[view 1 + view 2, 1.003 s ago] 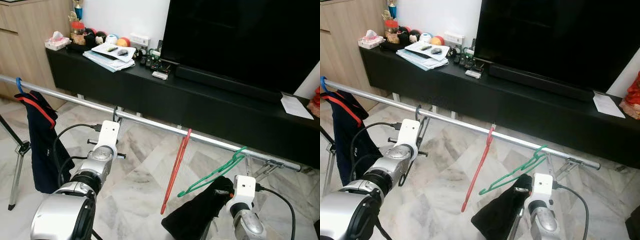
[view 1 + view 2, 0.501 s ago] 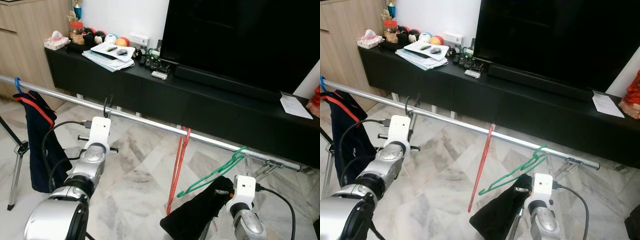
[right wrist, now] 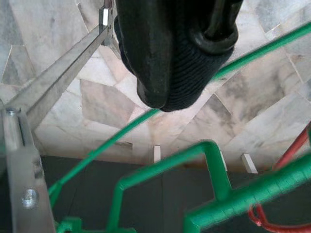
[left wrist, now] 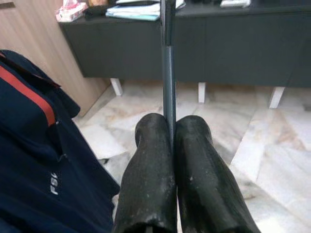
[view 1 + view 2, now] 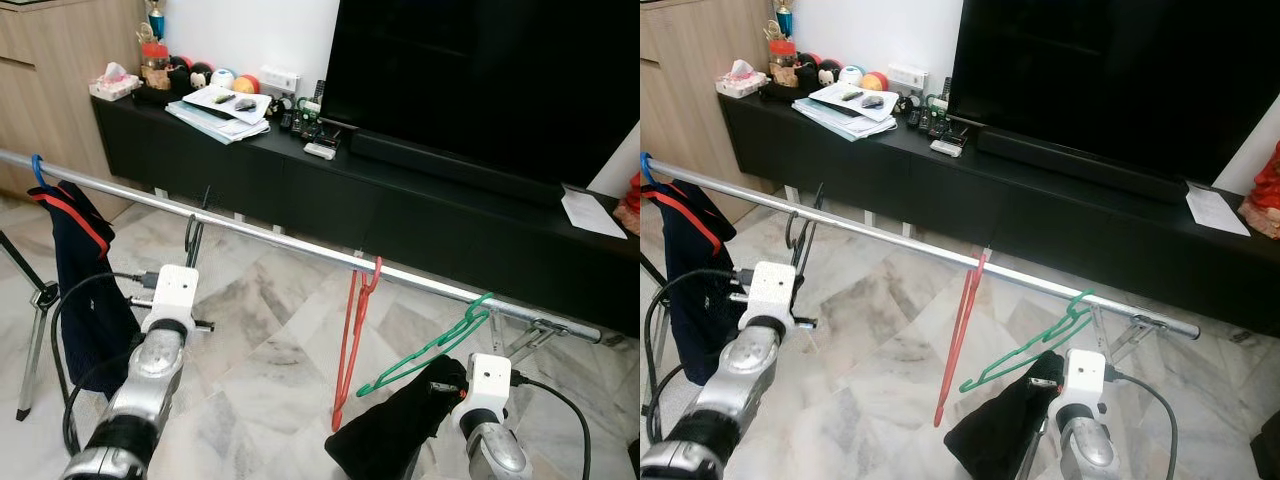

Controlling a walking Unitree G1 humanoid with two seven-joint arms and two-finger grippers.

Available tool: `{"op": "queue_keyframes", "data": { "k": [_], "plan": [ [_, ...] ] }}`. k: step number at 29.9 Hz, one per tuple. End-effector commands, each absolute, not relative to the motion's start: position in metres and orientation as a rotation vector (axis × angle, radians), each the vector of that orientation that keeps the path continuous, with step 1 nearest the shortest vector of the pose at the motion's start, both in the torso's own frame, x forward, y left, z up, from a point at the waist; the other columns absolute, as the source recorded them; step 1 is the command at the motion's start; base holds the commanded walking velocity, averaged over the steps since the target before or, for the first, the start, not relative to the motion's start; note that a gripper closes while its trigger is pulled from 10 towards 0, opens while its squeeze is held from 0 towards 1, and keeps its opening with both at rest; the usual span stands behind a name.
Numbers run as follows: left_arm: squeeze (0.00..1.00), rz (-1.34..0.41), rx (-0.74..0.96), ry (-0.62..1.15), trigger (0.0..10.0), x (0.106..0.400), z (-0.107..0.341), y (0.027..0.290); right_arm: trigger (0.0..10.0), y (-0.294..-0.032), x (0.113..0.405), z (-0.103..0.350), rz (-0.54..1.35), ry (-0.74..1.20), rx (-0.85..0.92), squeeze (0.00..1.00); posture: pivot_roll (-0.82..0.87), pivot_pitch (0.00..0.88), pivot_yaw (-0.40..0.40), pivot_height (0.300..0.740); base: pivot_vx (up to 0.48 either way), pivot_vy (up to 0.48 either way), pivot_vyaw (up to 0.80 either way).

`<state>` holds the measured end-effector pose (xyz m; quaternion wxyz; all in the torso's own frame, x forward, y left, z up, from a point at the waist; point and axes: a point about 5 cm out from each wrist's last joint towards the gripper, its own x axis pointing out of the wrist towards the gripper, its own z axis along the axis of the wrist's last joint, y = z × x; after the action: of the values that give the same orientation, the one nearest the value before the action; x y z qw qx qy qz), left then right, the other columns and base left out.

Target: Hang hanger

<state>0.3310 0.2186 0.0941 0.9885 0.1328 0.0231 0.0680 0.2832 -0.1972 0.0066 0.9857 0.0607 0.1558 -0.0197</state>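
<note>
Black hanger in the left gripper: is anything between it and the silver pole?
Nothing visible. The black hanger has its hook right at the silver pole, on a bare stretch between the navy shirt and red hanger.

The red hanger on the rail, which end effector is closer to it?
Right. The right end effector, holding a black cloth item, sits just beside the red hanger; the left end effector is further along the rail, gripping a dark hanger.

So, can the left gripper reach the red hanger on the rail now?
Probably not as it stands: the left gripper is shut on a dark hanger, and the red hanger hangs further along the rail.
</note>
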Motion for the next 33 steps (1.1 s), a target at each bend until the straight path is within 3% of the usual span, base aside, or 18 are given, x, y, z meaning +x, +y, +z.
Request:
{"op": "queue_keyframes", "data": {
  "k": [1, 7, 12, 29, 33],
  "plan": [
    [0.00, 0.109, 0.242, 0.058, 10.0, 0.317, 0.084, 0.214, 10.0, -0.198, 0.282, 0.009, -0.055, 0.282, 0.111, 0.00, 0.02, 0.042, -0.113, 0.740, 0.000, 0.000, 0.00],
    [0.00, 0.154, 0.184, 0.110, 10.0, 0.279, 0.061, 0.225, 10.0, -0.198, 0.267, 0.000, -0.087, 0.282, 0.115, 0.00, 0.01, 0.043, -0.039, 0.740, 0.000, 0.000, 0.00],
    [0.00, 0.183, 0.178, 0.075, 10.0, 0.267, 0.064, 0.233, 10.0, -0.197, 0.255, -0.007, -0.105, 0.290, 0.108, 0.00, 0.01, 0.038, -0.012, 0.740, 0.000, 0.000, 0.00],
    [0.00, 0.105, 0.141, 0.108, 10.0, 0.257, 0.062, 0.226, 10.0, -0.194, 0.241, -0.002, -0.113, 0.230, 0.075, 0.00, -0.01, 0.005, 0.036, 0.740, 0.000, 0.000, 0.00],
    [0.00, 0.102, 0.137, 0.111, 10.0, 0.257, 0.063, 0.225, 10.0, -0.192, 0.240, -0.001, -0.097, 0.220, 0.069, 0.00, -0.01, 0.000, 0.033, 0.740, 0.000, 0.000, 0.80]
  ]
}}
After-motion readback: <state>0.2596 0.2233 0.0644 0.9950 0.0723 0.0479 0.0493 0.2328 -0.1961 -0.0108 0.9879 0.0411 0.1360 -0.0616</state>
